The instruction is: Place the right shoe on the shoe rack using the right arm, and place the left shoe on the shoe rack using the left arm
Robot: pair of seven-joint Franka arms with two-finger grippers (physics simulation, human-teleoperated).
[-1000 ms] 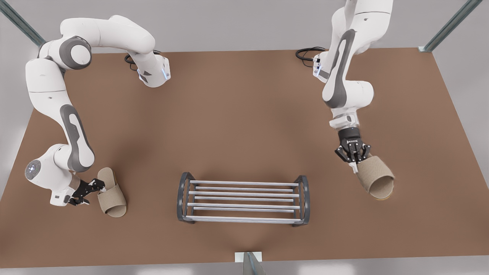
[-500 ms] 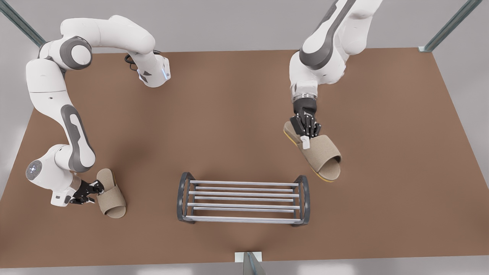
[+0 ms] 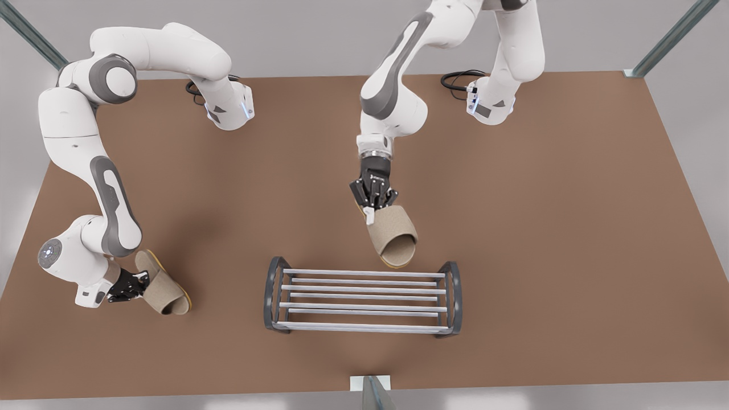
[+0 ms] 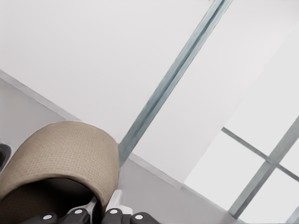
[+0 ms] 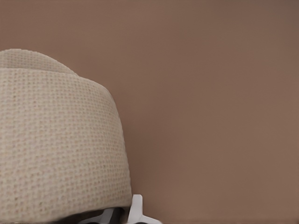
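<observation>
The right gripper (image 3: pixel 373 208) pinches the strap edge of the right slipper (image 3: pixel 394 234), just past the far bar of the shoe rack (image 3: pixel 364 326). The left gripper (image 3: pixel 138 282) pinches the left slipper (image 3: pixel 164 289), well left of the rack. That slipper is tipped up, maybe just off the table (image 3: pixel 569 228).

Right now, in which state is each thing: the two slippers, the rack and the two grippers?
Right slipper: held by the right gripper, beside the rack, not on it.
Left slipper: held by the left gripper, tilted, far from the rack.
Rack: upright, holds no slipper.
</observation>
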